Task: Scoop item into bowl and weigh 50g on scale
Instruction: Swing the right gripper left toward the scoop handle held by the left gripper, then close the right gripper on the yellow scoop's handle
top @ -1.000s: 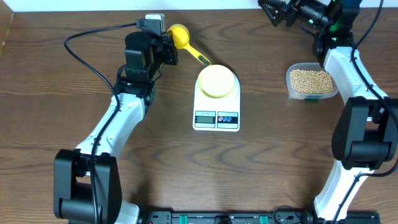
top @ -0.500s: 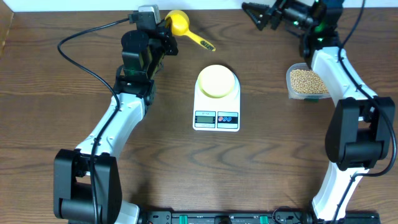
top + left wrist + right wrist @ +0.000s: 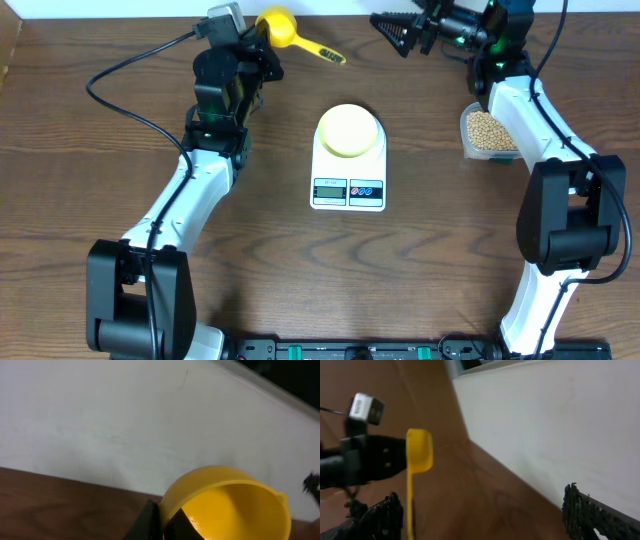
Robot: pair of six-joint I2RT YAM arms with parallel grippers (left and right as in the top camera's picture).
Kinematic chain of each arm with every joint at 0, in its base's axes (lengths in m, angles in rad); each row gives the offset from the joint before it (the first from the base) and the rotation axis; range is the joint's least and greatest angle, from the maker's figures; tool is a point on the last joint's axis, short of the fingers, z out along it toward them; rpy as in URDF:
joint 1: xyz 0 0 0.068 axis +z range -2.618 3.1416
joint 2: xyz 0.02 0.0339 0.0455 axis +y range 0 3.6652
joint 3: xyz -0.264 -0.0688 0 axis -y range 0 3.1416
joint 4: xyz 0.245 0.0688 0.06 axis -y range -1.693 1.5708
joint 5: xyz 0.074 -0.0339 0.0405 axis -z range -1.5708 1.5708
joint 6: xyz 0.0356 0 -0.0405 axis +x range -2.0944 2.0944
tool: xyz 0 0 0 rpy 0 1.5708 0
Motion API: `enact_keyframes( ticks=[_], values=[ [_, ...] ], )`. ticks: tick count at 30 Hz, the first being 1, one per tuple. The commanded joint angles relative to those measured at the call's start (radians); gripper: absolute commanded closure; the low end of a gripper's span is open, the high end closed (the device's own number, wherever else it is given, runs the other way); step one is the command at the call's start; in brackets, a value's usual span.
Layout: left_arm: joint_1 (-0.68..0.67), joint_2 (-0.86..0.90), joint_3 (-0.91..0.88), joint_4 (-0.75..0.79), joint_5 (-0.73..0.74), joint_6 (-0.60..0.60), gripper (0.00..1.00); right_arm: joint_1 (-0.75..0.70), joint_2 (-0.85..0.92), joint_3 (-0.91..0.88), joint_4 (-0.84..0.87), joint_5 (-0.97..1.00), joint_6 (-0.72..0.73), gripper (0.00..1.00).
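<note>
**Inspector:** Start at the front of the bench (image 3: 80, 200). Is any writing legible?

**Assistant:** None. The scale (image 3: 348, 165) has a grey display (image 3: 329, 189) and three round buttons on its front edge, but digits and button marks are too small to read. I see a black printed mark on the yellow scoop's handle, also unreadable.

**Inspector:** The receiving vessel?

**Assistant:** The bowl (image 3: 349, 130) sits centred on the scale and looks empty. I judge it light and liable to slide if knocked.

**Inspector:** And the item itself?

**Assistant:** The beans (image 3: 490, 130) lie in the clear tub (image 3: 468, 150) to the scale's right, well apart from the bowl and partly under the right arm. I judge them hard, smooth and light, a loose mass that rolls and bounces. Pinching them is useless, so they need the scoop, carried level.

**Inspector:** The far edge?

**Assistant:** The left gripper (image 3: 162, 522) has its jaws closed on the cup rim of the yellow scoop (image 3: 275, 27), near the white wall (image 3: 100, 420). The cup looks empty and its handle points free toward the right arm. The right gripper (image 3: 385, 24) faces that handle with jaws spread wide, holding nothing.

**Inspector:** The best hold?

**Assistant:** The scoop looks like stiff, light, slick plastic. I judge the handle the proper hold, gripped across its flat, since a rim grip blocks the cup.
</note>
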Motion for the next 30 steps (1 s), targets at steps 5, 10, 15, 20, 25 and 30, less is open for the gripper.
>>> enact_keyframes(
  ticks=[5, 10, 15, 20, 25, 30],
  values=[
    [0.003, 0.002, 0.009, 0.026, -0.019, -0.089, 0.92, 0.017, 0.008, 0.027, 0.034, -0.156, 0.055, 0.01],
    [0.002, 0.002, 0.009, 0.026, -0.013, -0.167, 0.92, 0.037, 0.008, 0.027, 0.029, -0.182, 0.054, 0.01],
    [0.002, 0.002, 0.009, 0.030, 0.029, -0.181, 0.92, 0.064, 0.008, 0.027, 0.033, -0.182, 0.054, 0.01],
    [0.002, 0.002, 0.009, 0.060, 0.079, -0.190, 0.92, 0.080, 0.008, 0.027, 0.032, -0.183, 0.054, 0.01],
    [0.002, 0.002, 0.009, 0.084, 0.098, -0.197, 0.92, 0.092, 0.008, 0.027, 0.029, -0.213, 0.054, 0.01],
    [0.002, 0.002, 0.009, 0.104, 0.133, -0.208, 0.92, 0.104, 0.008, 0.027, 0.029, -0.239, 0.054, 0.06]
  ],
)
